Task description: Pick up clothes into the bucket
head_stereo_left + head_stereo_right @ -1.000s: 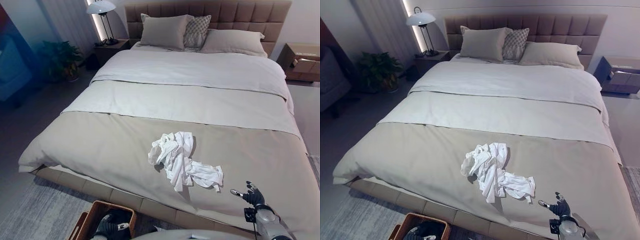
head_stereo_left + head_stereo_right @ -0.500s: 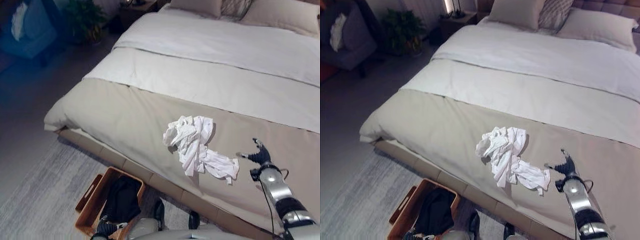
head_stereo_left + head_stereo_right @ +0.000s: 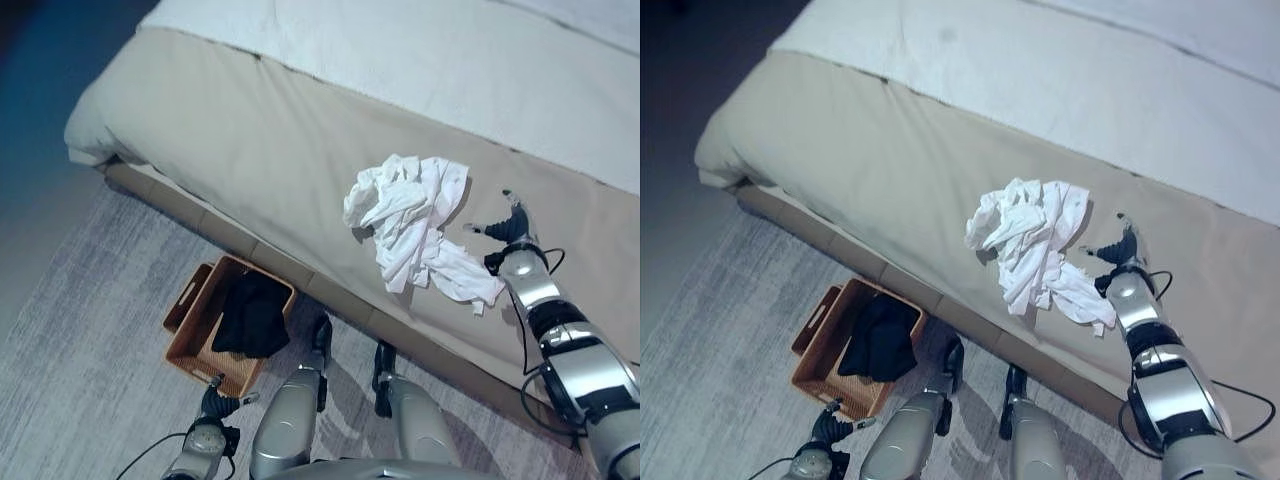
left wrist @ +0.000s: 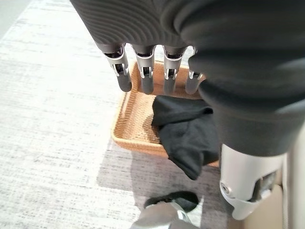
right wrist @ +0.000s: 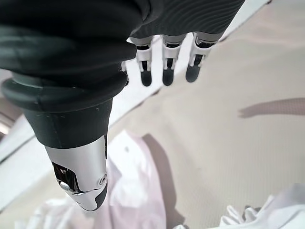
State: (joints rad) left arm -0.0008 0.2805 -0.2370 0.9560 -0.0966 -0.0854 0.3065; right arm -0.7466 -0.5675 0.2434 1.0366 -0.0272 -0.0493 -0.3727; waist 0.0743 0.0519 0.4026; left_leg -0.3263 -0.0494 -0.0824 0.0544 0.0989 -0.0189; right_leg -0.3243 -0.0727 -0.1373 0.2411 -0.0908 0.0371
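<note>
While the left hand (image 3: 215, 405) hangs low beside the wicker basket (image 3: 190, 345), fingers straight and holding nothing, the basket sits on the grey rug (image 3: 90, 330) at the foot of the bed (image 3: 200, 130) with a black garment (image 3: 250, 315) already in it. Further right, the crumpled white garment (image 3: 415, 225) lies on the beige cover near the bed's edge. Its long axis runs from a bunched mass farther up the bed to a thin tail pointing towards the near right edge. Just right of it, the right hand (image 3: 507, 225) hovers, fingers spread and empty, apart from the cloth. That hand is clearly the nearer; the garment lies to its left, so I judge the coming reach goes leftward.
</note>
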